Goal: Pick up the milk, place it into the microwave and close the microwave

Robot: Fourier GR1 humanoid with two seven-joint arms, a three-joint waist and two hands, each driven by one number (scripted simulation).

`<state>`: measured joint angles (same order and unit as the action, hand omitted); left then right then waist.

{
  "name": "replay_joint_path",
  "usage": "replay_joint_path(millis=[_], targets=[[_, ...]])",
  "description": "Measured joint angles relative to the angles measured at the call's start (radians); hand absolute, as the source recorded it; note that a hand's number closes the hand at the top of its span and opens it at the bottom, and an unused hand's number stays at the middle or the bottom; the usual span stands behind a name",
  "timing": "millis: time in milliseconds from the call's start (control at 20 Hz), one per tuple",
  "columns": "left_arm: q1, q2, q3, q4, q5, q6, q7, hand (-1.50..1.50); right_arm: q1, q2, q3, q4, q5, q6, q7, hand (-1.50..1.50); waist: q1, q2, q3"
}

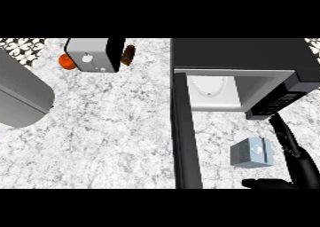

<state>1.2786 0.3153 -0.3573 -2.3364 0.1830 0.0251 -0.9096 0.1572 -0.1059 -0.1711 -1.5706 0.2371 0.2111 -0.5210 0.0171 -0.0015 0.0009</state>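
Pale blue milk carton (252, 152) upright on speckled grey counter (116, 133), before open black microwave (254, 80); black right hand (290, 148) beside it, fingers straight, holding nothing

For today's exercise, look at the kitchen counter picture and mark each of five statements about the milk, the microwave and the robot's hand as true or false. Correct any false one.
1. The microwave door is shut. False: it stands open, swung out toward the viewer.
2. The milk stands on the counter in front of the microwave. True.
3. The milk is already inside the microwave. False: the cavity holds only its white turntable plate.
4. The right hand is beside the milk, on its right. True.
5. The toaster stands to the right of the microwave. False: it is at the upper left.
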Motion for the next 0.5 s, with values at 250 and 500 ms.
replay_joint_path(millis=[250, 500], targets=[[-0.002, -0.003, -0.006, 0.020, -0.004, 0.000, -0.013, -1.50, -0.052, -0.016, 0.014, 0.149, 0.027, 0.011, -0.075, -1.50, -0.001, 0.001, 0.000], [0.008, 0.012, 0.016, 0.018, 0.022, -0.012, -0.019, -1.50, -0.079, -0.012, 0.021, 0.291, 0.070, -0.026, -0.154, -1.50, -0.002, 0.001, 0.000]])
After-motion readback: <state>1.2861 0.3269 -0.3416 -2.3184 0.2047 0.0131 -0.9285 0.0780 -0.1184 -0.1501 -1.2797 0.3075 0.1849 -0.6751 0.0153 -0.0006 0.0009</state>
